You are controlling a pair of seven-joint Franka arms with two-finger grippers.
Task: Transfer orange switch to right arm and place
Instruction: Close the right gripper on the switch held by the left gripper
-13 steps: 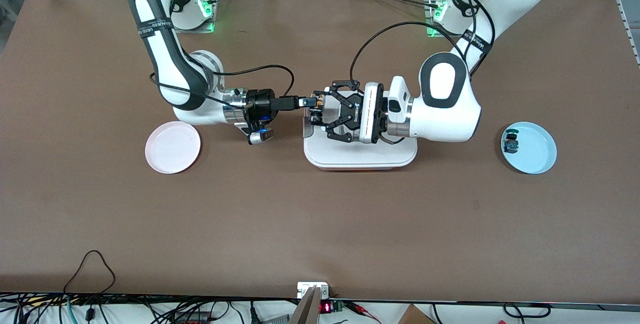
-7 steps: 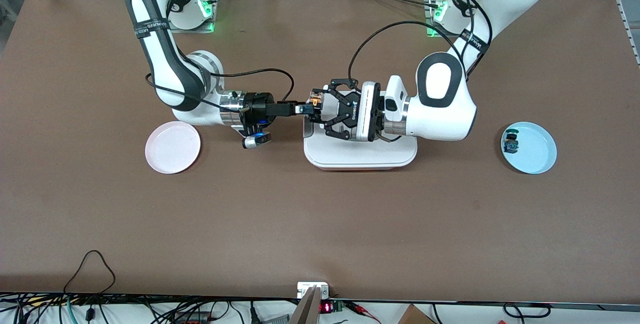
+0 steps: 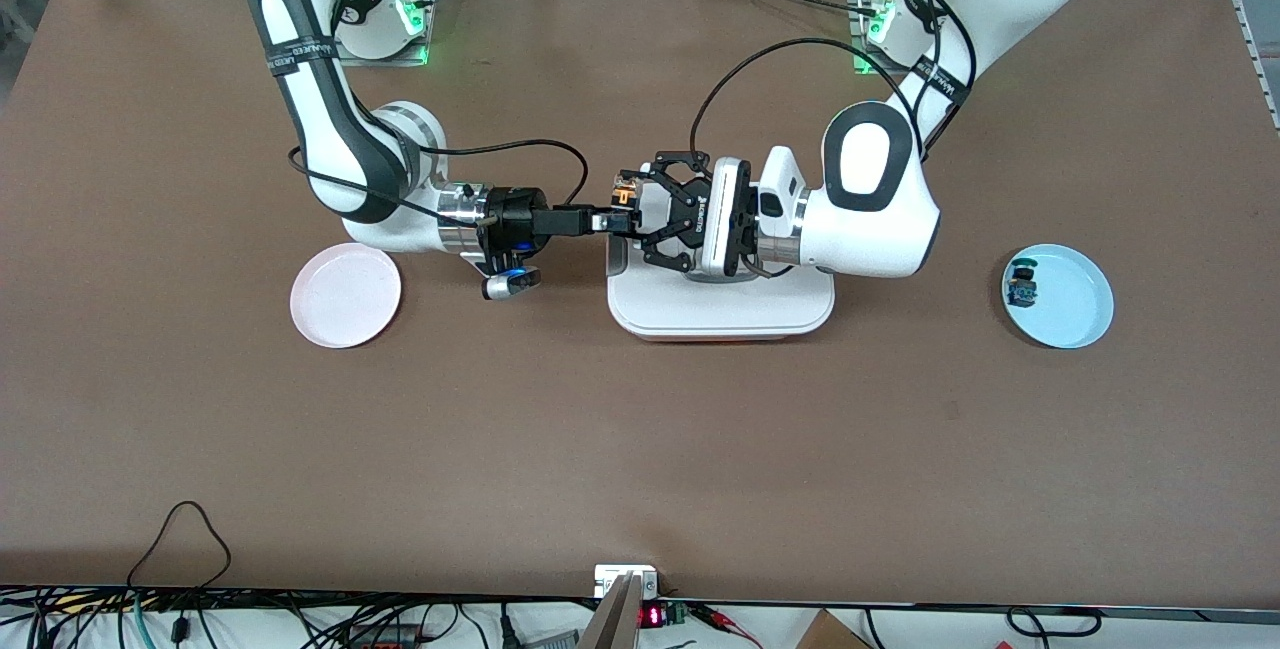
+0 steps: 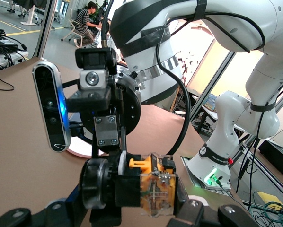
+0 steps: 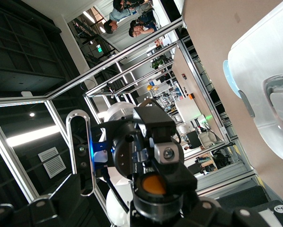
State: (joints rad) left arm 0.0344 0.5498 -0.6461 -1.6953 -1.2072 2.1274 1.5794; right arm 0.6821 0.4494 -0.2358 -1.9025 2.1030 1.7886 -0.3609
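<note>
Handover step, mid-air over the white tray (image 3: 720,314). Left gripper (image 3: 628,213) jaws clamped on the orange switch (image 3: 625,197). Right gripper (image 3: 612,220) at the switch's cap end, jaws around it, grip not confirmed. Next: right clamps firmly, left releases, then carry to the blue plate, probably.

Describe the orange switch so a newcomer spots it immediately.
Find the white tray at the table's middle. Above its edge the two grippers meet; the orange switch sits between them, orange-capped, unlike the blue-green switch lying on the blue plate.
</note>
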